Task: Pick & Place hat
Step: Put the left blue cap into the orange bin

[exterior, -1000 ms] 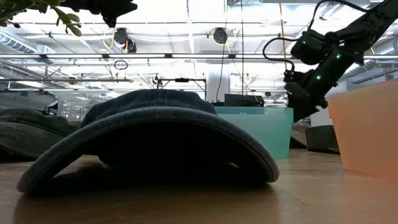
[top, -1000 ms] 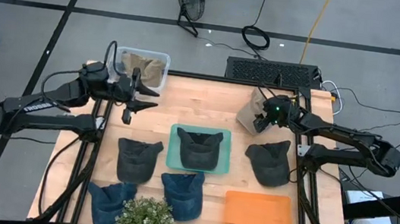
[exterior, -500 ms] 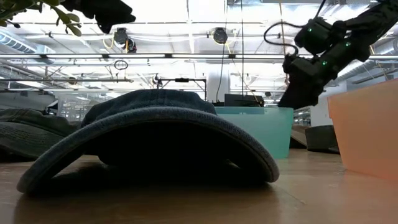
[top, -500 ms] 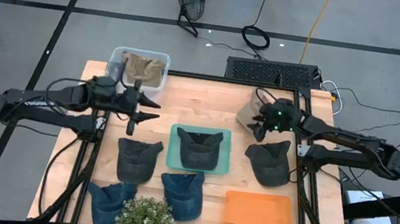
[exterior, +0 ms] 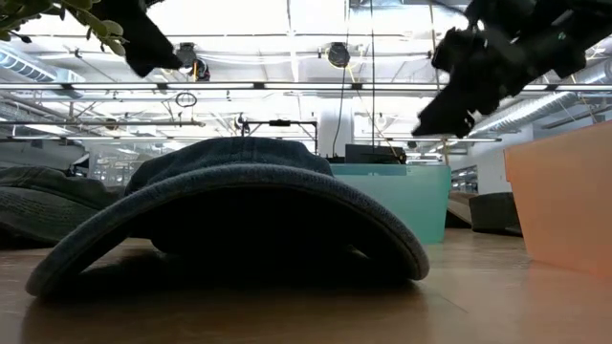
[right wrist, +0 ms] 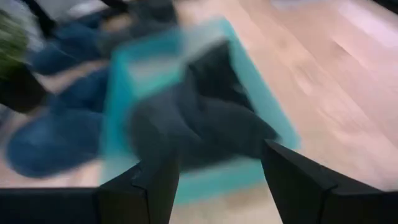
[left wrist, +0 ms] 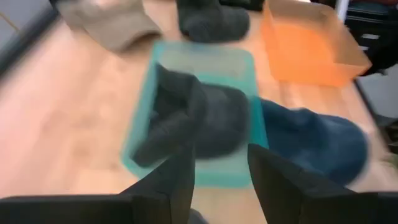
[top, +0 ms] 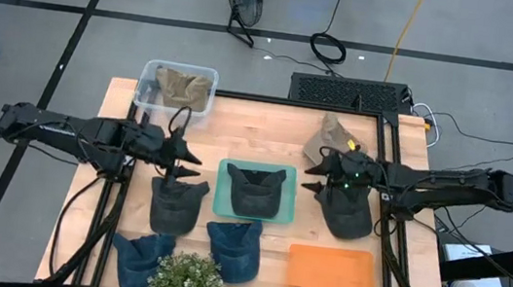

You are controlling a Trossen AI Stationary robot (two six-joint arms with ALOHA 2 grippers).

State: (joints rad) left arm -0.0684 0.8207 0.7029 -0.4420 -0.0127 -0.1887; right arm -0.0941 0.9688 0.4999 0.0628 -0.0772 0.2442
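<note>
A teal tray [top: 225, 204] in the table's middle holds a dark grey cap [top: 257, 189], seen also in the left wrist view [left wrist: 205, 115] and the right wrist view [right wrist: 199, 124]. My left gripper [top: 187, 163] hovers open just left of the tray, above another dark cap [top: 176, 204], fingers pointing right; its own view [left wrist: 221, 180] shows the gap. My right gripper [top: 314, 179] hovers open just right of the tray, fingers pointing left, with the gap plain in its own view [right wrist: 221, 186]. Beside it lies a dark cap [top: 346, 209].
A tan cap [top: 328, 138] lies at the far right, and a clear bin [top: 152, 77] with a tan cap stands at the far left. Two blue caps [top: 234, 249] [top: 139, 253], a plant [top: 185, 282] and an orange tray [top: 331, 280] line the near edge.
My left gripper has swung from beside the clear bin toward the near edge, ending beside the teal tray. My right gripper has left the tan cap and moved toward the near edge and left, up to the tray's right side. No cap has moved.
</note>
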